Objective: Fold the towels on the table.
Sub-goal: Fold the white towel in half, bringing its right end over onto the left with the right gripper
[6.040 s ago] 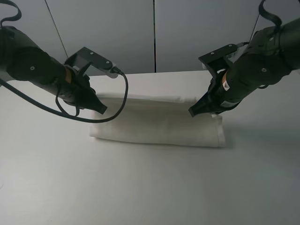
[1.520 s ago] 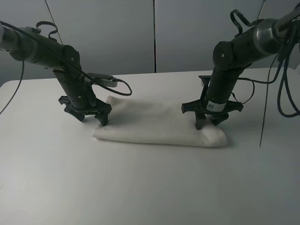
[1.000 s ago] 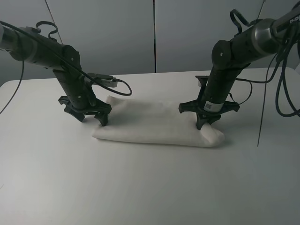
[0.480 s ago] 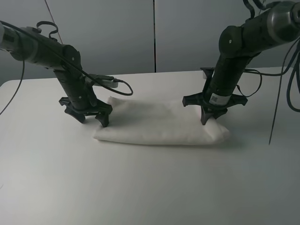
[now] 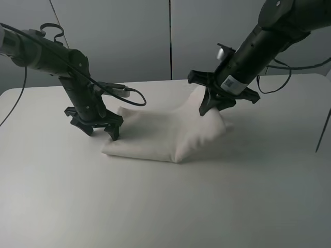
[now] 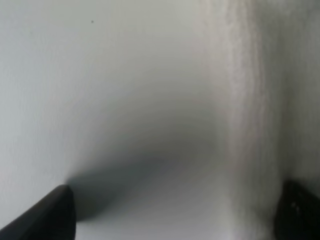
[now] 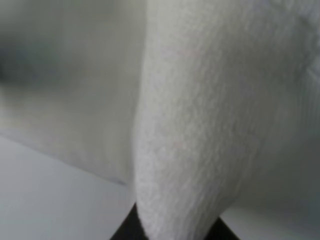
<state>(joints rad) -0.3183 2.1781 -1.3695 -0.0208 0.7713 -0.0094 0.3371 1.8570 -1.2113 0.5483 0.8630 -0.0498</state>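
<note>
The white terry towel (image 5: 155, 137) lies as a long, thick band across the middle of the high view, just above centre, on the pale table (image 5: 155, 206). Its left end is flat. Its right end is off the table, peaked up toward the upper right of the frame, so the cloth slopes from that peak down to a bulging crease near the centre.

The right claw (image 5: 212, 107) is clenched on the raised end. In the right wrist view a thick roll of terry fills the picture and is pinched between two dark fingertips (image 7: 127, 232). Gripped at the very end and held above the rest, the cloth can be carried across over the flat part. I judge this to be the start of folding the band in half along its length.

The left claw (image 5: 101, 132) is released, fingers splayed wide and pressed low at the towel's left end, in the middle left of the high view. The left wrist view shows its tips (image 6: 52, 215) well apart, with the towel's edge near one and bare table near the other. It grasps nothing. It seems placed as an anchor, so that the pull from the other end does not drag the whole towel across the table. Whether a tip actually bears on the cloth or sits just beside it I cannot tell.
</note>
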